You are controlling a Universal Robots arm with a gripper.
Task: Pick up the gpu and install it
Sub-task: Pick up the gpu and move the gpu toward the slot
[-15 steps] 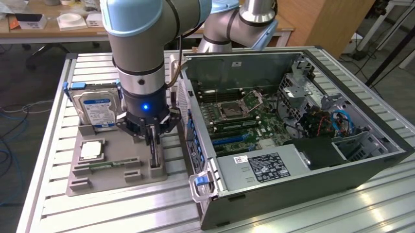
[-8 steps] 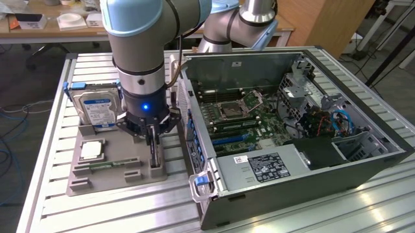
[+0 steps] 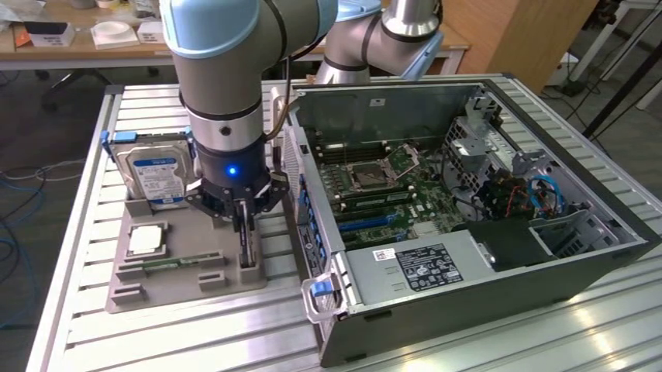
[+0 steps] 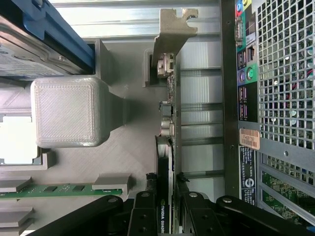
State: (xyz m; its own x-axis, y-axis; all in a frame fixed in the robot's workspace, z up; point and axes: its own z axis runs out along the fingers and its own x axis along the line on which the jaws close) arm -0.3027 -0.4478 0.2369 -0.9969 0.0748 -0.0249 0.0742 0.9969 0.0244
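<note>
The gpu point(image 3: 246, 246) stands on its edge in a slot of the grey tray point(image 3: 186, 293), at the tray's side nearest the computer case. In the wrist view the gpu point(image 4: 166, 147) is a thin dark card with a green board edge, and its silver bracket point(image 4: 172, 29) is at the far end. My gripper point(image 3: 243, 211) reaches straight down over it. In the wrist view my gripper point(image 4: 166, 199) has its black fingers point(image 4: 144, 209) pressed against both faces of the card. The card still sits in the tray.
An open computer case point(image 3: 579, 267) lies on its side at the exterior view's right, close beside the tray, motherboard exposed. The tray also holds a hard drive point(image 3: 155, 174), a processor point(image 3: 147, 239) and a memory stick point(image 3: 170, 263). A grey tray block point(image 4: 66, 112) stands near the card.
</note>
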